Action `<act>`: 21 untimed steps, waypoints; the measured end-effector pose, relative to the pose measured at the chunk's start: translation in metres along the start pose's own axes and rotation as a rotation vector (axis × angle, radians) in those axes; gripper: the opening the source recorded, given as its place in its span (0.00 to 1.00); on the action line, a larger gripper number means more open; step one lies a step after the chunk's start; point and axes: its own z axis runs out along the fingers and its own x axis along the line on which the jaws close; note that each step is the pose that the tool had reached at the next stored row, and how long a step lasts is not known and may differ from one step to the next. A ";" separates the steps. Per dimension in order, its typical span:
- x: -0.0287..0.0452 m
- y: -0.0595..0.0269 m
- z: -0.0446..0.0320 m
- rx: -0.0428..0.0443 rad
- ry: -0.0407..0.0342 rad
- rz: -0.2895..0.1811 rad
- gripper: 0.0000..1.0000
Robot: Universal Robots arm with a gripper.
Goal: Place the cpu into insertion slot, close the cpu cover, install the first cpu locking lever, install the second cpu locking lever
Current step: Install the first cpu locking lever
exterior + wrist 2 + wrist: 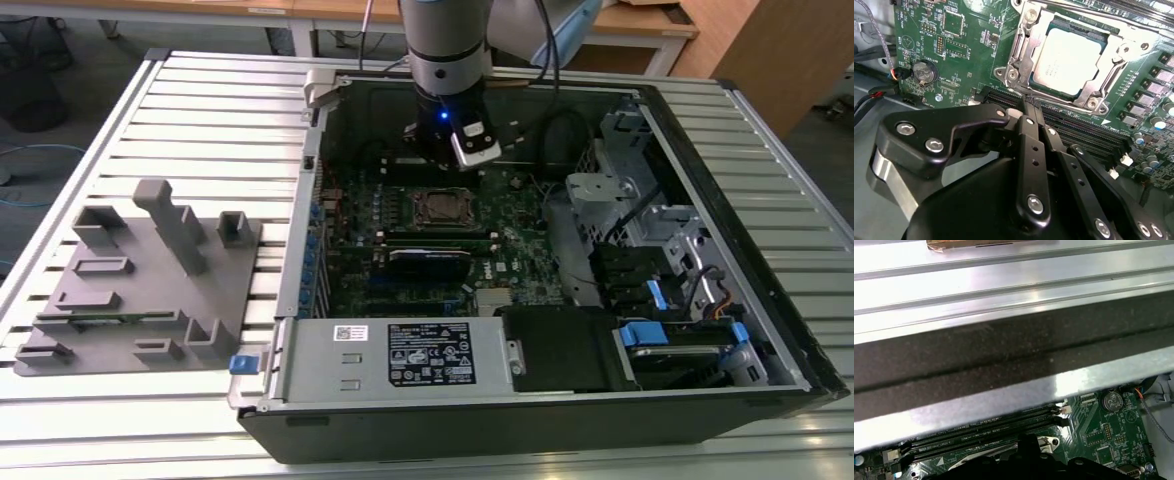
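In the upper middle of the exterior view, one arm (pixel 447 45) reaches down into an open computer case (pixel 534 420) that lies on a slatted metal table (pixel 200 80), and its gripper (pixel 447 165) hangs just above the green board (pixel 521 250), near the slot (pixel 441 207). In the second wrist view the gripper (pixel 1029 102) fills the lower half of the frame: two black fingers (pixel 1031 150) run up side by side and meet at their tips, pressed together with nothing between them, right at the near edge of the socket, by a thin metal rod (pixel 1021 94). Upper right of that frame, the cpu (pixel 1066 60) sits flat in the slot (pixel 1026 55), its pale top showing through the square window of the cover (pixel 1114 65), which lies down around it. Four screws mark the corners of the socket frame. Just below the socket run two long black memory slots (pixel 1079 130), and one round coin battery (pixel 924 71) sits on the board at the upper left. In the exterior view, one grey fixture (pixel 147 280) with several upright blocks stands on the table at the left of the frame, and one grey power supply (pixel 400 355) with a white label lies along the case's lower edge. In the first wrist view the case wall (pixel 1004 355) crosses the frame above the board.
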 end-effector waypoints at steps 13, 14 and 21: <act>-0.0015 0.0003 0.0003 0.0395 0.1293 0.006 0.11; -0.0015 0.0003 0.0004 0.0395 0.1294 0.006 0.11; -0.0015 0.0003 0.0005 0.1096 0.1792 0.007 0.11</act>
